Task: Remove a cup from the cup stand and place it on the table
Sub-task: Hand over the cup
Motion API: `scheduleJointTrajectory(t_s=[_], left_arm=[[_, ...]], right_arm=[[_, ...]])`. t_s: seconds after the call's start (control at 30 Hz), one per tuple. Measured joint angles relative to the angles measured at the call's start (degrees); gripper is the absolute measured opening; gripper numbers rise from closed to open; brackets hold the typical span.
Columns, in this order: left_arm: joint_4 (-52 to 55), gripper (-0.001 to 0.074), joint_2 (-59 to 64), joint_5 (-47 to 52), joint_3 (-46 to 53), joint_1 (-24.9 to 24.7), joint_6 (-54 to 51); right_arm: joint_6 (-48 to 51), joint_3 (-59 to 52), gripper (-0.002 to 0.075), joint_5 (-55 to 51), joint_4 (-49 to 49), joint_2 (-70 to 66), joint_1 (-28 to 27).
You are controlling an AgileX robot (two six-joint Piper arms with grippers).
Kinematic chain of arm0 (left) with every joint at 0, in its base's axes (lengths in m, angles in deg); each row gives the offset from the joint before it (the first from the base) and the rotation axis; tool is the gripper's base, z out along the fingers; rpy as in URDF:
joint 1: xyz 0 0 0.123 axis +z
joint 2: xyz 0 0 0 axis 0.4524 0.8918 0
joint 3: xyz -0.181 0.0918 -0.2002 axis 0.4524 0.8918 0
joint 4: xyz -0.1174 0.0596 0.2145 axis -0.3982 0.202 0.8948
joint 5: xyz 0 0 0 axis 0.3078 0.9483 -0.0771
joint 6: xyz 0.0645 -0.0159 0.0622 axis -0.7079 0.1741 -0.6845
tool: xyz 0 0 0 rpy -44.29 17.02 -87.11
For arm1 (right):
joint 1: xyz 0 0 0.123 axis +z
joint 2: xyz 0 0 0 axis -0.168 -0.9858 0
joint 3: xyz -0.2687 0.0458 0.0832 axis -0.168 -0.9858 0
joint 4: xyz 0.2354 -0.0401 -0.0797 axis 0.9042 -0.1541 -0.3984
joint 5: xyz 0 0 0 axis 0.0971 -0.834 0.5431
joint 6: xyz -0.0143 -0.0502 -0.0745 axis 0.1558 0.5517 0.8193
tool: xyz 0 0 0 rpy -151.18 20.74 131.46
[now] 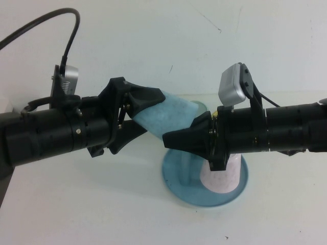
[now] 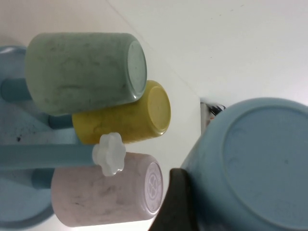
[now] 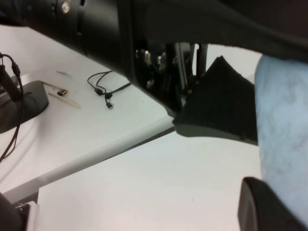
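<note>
The light blue cup (image 1: 171, 112) is off the cup stand (image 1: 176, 191) and hangs tilted above the stand's blue base. My left gripper (image 1: 134, 116) reaches in from the left and is shut on the cup. In the left wrist view the cup's round bottom (image 2: 260, 163) fills the corner, with one black finger (image 2: 177, 204) pressed on its side. My right gripper (image 1: 174, 139) comes in from the right and lies against the cup's other end. The cup's wall (image 3: 284, 144) is beside it in the right wrist view. The white table (image 1: 76, 214) lies below.
A pink cup (image 1: 225, 176) stays on the stand under my right arm. The left wrist view shows a pale green cup (image 2: 82, 72), a yellow cup (image 2: 122, 118) and the pink cup (image 2: 106, 192) on pegs, plus a bare peg with a white knob (image 2: 109, 154). Cables (image 3: 103, 89) lie beyond the table edge.
</note>
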Motion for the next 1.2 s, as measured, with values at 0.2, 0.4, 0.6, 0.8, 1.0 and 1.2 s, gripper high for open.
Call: scheduleJointTrajectory(t_s=[0.2, 0.4, 0.6, 0.8, 1.0, 1.2], left_arm=[[0.11, 0.0550, 0.00, 0.29, 0.00, 0.10, 0.35], [0.11, 0.0557, 0.00, 0.89, 0.00, 0.10, -0.05], [2.97, 0.0680, 0.00, 4.20, 0.00, 0.10, -2.06], [3.31, 0.0692, 0.00, 6.20, 0.00, 1.28, -2.42], [4.21, 0.0692, -2.86, 12.20, 0.00, 7.59, -3.26], [3.76, 0.0692, -6.85, 15.75, 0.00, 13.17, -4.39]], right_arm=[[0.00, 0.00, 0.0049, -0.24, 0.00, 0.00, 0.00], [0.00, 0.00, 0.0049, -0.23, 0.00, 0.00, 0.00], [-0.73, 0.00, 0.0043, -1.82, 0.24, 0.00, 0.00], [-1.20, 0.00, 0.0043, -2.28, 0.47, 0.00, 0.03], [-2.40, 0.13, 0.0041, -3.06, 1.62, 1.08, 0.26], [-6.20, 0.13, 0.0041, 0.06, -2.16, 5.41, 0.26]])
